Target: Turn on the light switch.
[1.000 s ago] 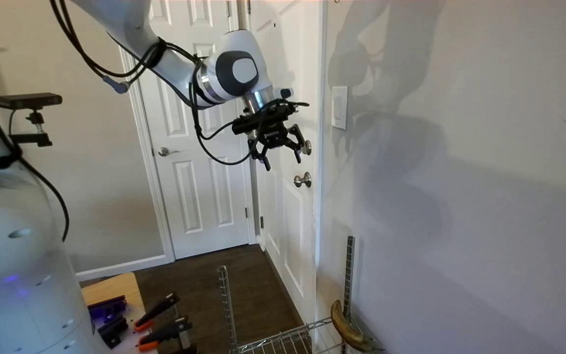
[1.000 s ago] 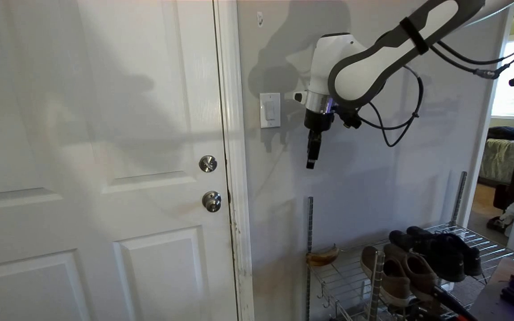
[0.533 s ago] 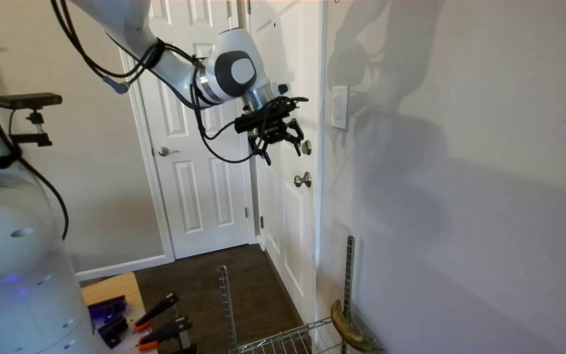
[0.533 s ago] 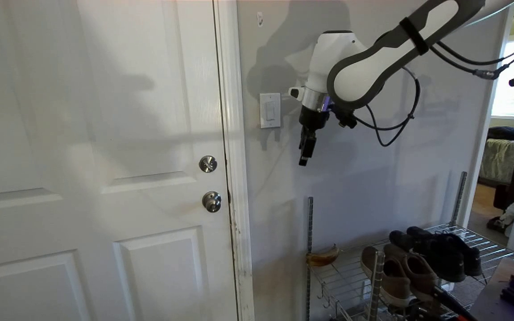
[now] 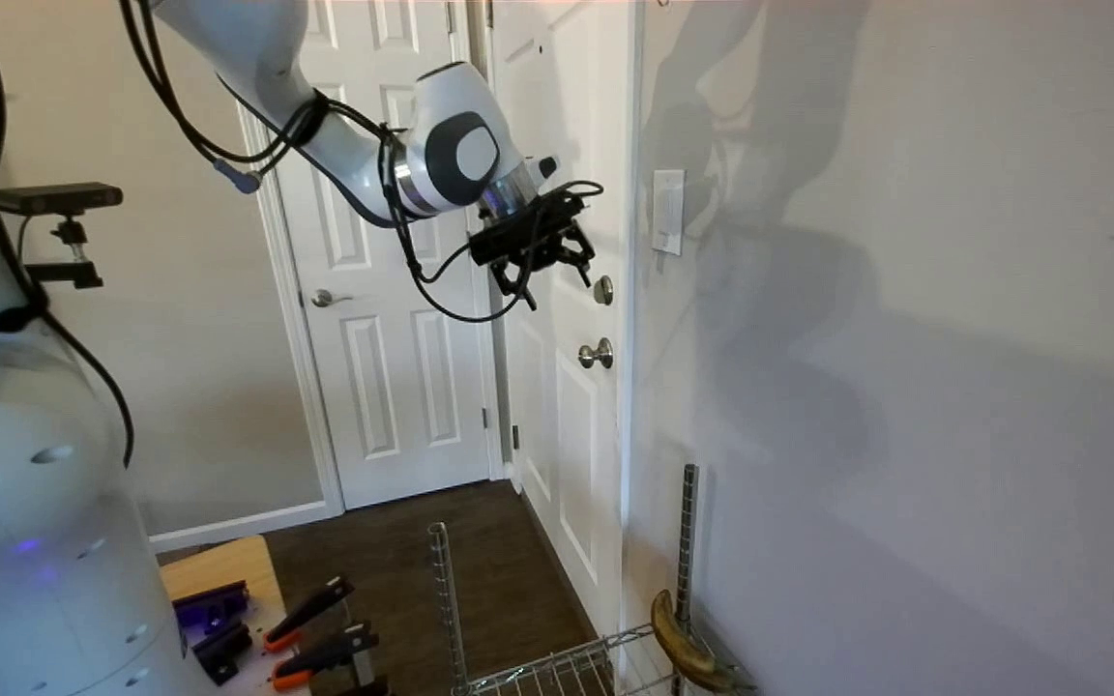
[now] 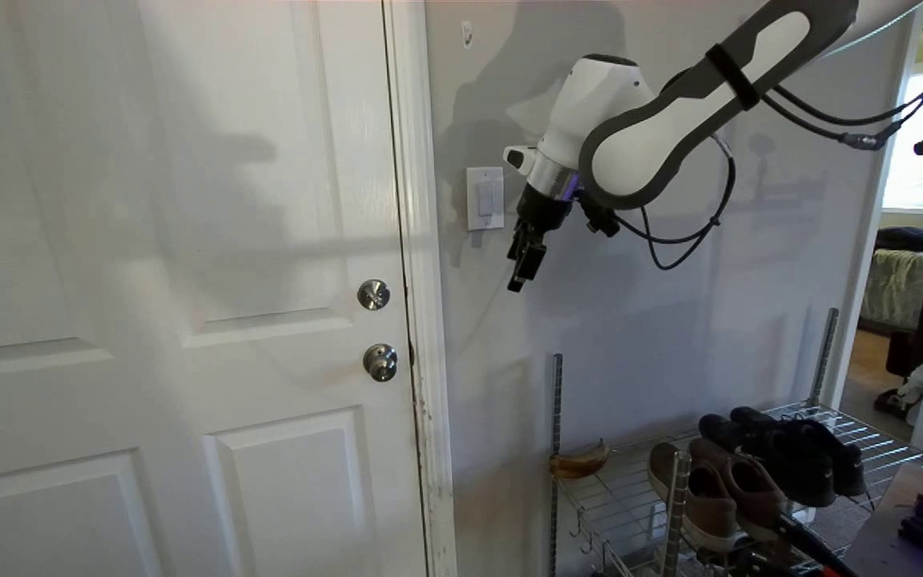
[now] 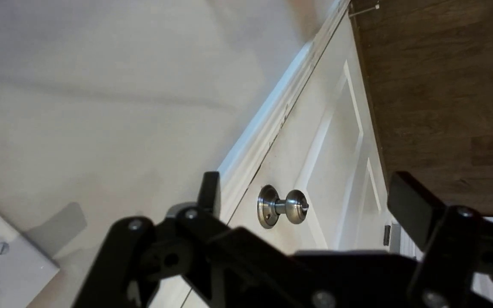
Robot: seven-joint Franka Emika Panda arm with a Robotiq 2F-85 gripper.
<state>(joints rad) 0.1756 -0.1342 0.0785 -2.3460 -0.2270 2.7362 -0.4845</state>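
The light switch is a white upright plate with a paddle on the pale wall beside the door frame, in both exterior views point(image 5: 668, 213) point(image 6: 485, 199). Its corner shows at the lower left in the wrist view point(image 7: 11, 263), partly cut off by the frame edge. My gripper point(image 5: 559, 293) is open and empty, apart from the switch. In an exterior view the gripper point(image 6: 521, 276) appears right of and below the plate, tilted with fingers pointing down toward the door. In the wrist view the gripper point(image 7: 304, 194) has its fingers wide apart.
A white door point(image 6: 285, 481) with a round metallic knob point(image 7: 296, 206) and a deadbolt point(image 6: 373, 294) is beside the switch wall. Below stands a wire rack point(image 6: 622, 497) holding a banana point(image 6: 579, 462) and several shoes point(image 6: 718, 489). Clamps point(image 5: 325, 650) sit by the robot base.
My gripper has risen slightly and tilted further, with its fingers swinging toward the door side and closer to the plate in an exterior view. It stays open. The switch plate has not moved.
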